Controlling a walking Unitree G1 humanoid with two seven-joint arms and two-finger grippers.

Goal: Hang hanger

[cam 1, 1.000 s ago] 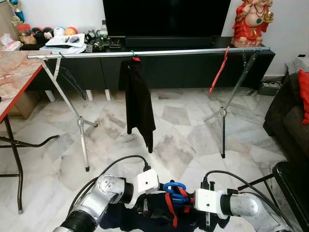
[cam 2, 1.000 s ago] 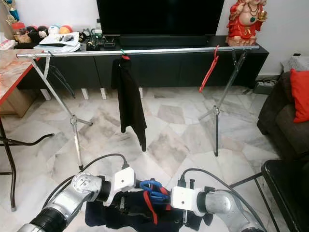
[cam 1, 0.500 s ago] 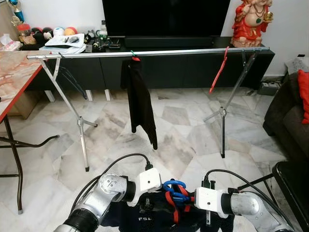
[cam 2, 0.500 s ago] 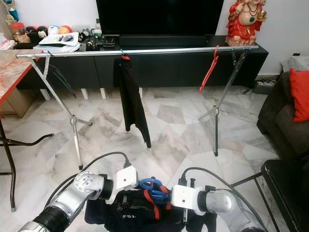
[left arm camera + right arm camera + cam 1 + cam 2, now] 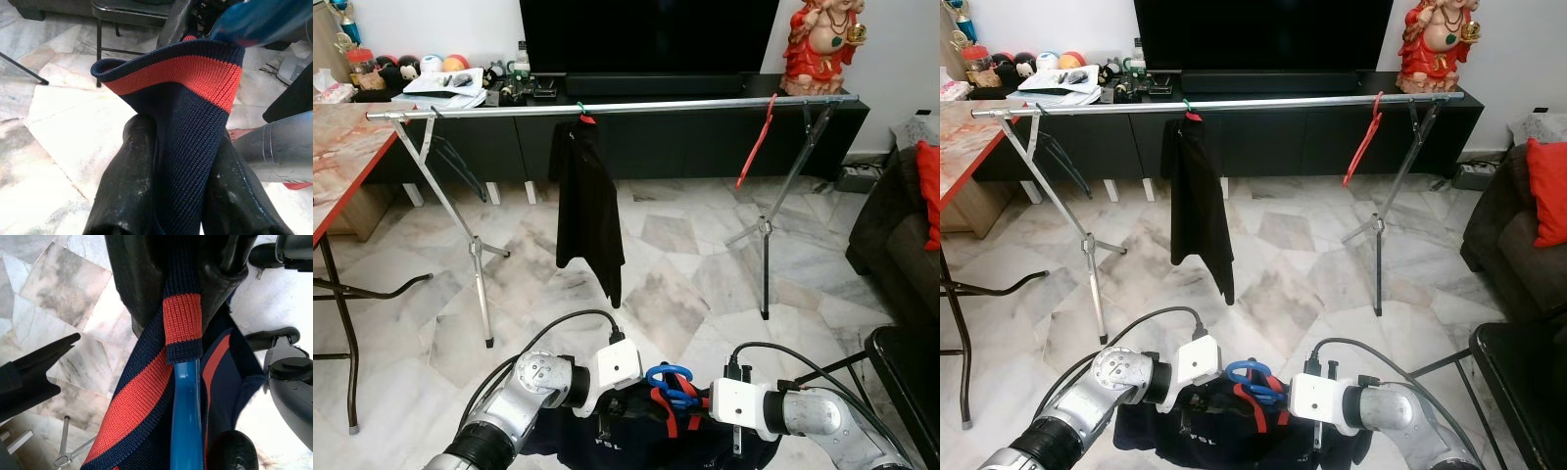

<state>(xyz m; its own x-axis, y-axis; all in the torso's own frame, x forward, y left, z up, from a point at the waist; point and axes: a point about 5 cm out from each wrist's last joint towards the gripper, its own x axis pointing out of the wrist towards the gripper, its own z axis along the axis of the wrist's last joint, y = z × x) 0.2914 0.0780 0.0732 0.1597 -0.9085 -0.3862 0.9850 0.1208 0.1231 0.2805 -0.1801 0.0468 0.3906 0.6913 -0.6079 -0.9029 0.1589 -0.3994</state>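
Low in front of me hangs a blue hanger (image 5: pixel 668 380) with a navy garment (image 5: pixel 636 443) that has a red-striped collar. My left gripper (image 5: pixel 182 147) is shut on the ribbed navy and red collar (image 5: pixel 195 78). My right gripper (image 5: pixel 183 289) is shut on the collar's other side (image 5: pixel 182 323), and the blue hanger's arm (image 5: pixel 186 421) runs out from under the rib. My wrists (image 5: pixel 622 367) are on either side of the hanger's hook. Ahead stands the silver rail (image 5: pixel 685 104), with a black garment (image 5: pixel 587 211) and a bare red hanger (image 5: pixel 756 142) on it.
The rail's crossed legs (image 5: pixel 481 257) stand on the marble floor. A black TV cabinet (image 5: pixel 705 137) runs behind it. A marble-topped table (image 5: pixel 337 157) is at my left, with a dark sofa (image 5: pixel 901 235) and a black chair (image 5: pixel 911 377) at my right.
The black garment on the rail has swung right and come back left. My two grippers stay shut on the navy garment, with its collar still between them.
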